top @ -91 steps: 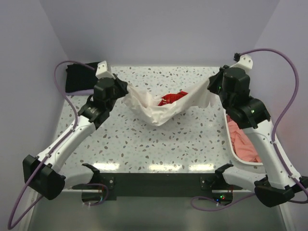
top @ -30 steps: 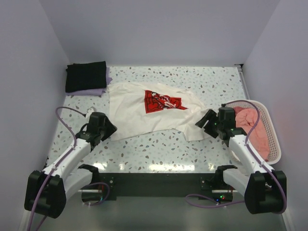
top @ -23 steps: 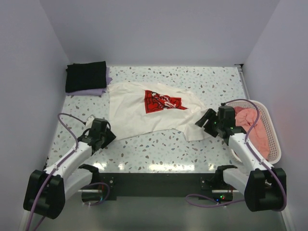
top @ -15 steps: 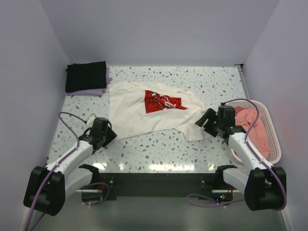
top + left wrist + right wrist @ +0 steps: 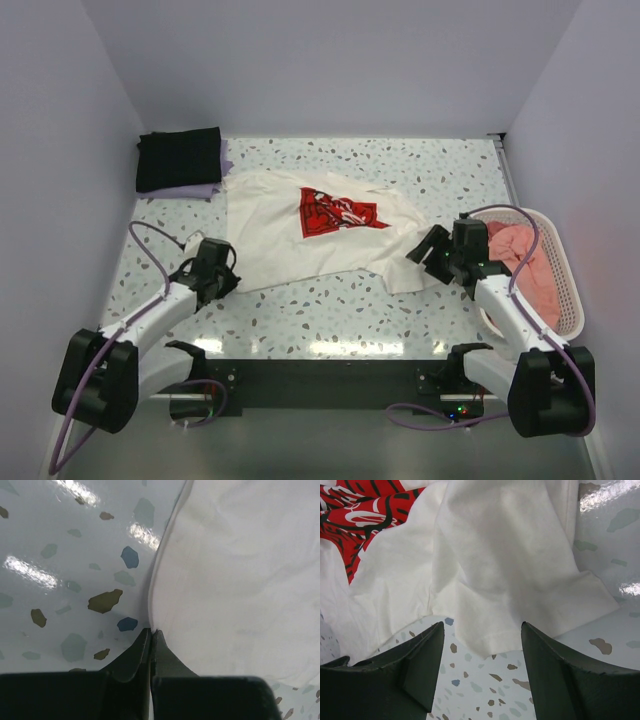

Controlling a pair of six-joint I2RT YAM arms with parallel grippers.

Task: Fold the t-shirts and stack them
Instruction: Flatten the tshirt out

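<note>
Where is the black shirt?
Seen from overhead, the black t-shirt sits folded in the far-left corner, atop the lavender t-shirt, beside the spread cream t-shirt.

Left arm [image 5: 150, 318] stretched low and forward from its base, left pincer [image 5: 151, 631] pointing inward, tips pressed together with no gap, right arm [image 5: 508, 312] folded low at the elbow, right pincer [image 5: 482, 626] aimed leftward, fingers [image 5: 415, 665] spread wide apart
</note>
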